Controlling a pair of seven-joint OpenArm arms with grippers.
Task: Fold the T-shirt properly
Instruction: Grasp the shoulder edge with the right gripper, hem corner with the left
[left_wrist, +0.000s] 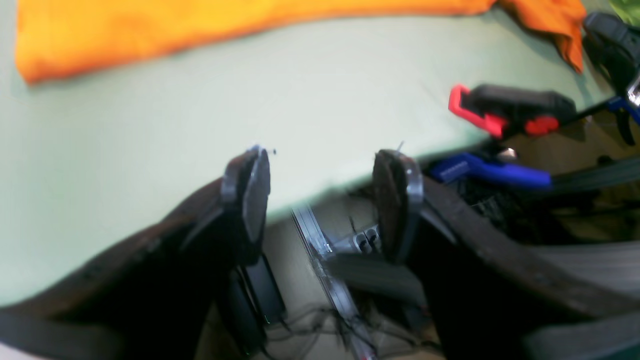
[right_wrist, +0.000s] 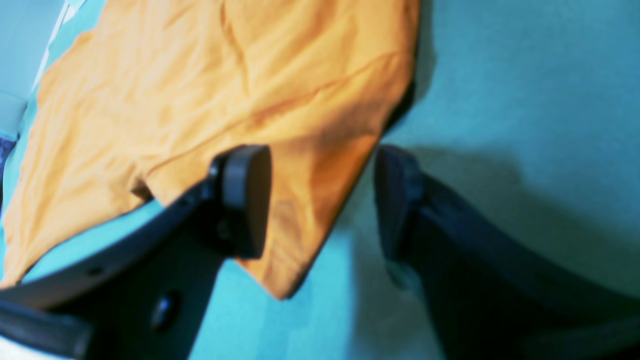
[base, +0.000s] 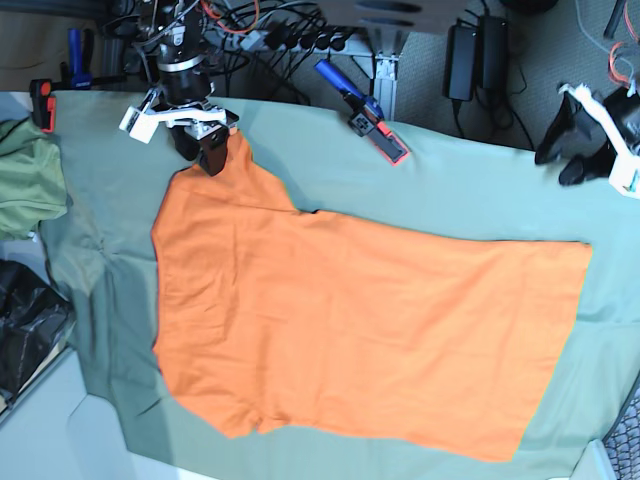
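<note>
The bright orange T-shirt (base: 350, 320) lies spread flat on the sage-green cloth (base: 480, 190), with one sleeve pointing to the far left corner. My right gripper (base: 205, 155) hovers over that sleeve tip. In the right wrist view the right gripper (right_wrist: 320, 200) is open: one finger (right_wrist: 245, 200) is over the T-shirt (right_wrist: 225, 90) sleeve and the other is over bare cloth. My left gripper (base: 560, 160) hangs at the far right, off the shirt. In the left wrist view the left gripper (left_wrist: 325, 195) is open and empty above the table edge, and the T-shirt (left_wrist: 150, 30) hem runs along the top.
An olive-green garment (base: 25, 175) lies at the left edge with a black bag (base: 25, 330) below it. A blue and red clamp (base: 375, 125) grips the far table edge, and a red and black clamp (left_wrist: 510, 112) sits at the far left corner. Cables and power bricks lie behind the table.
</note>
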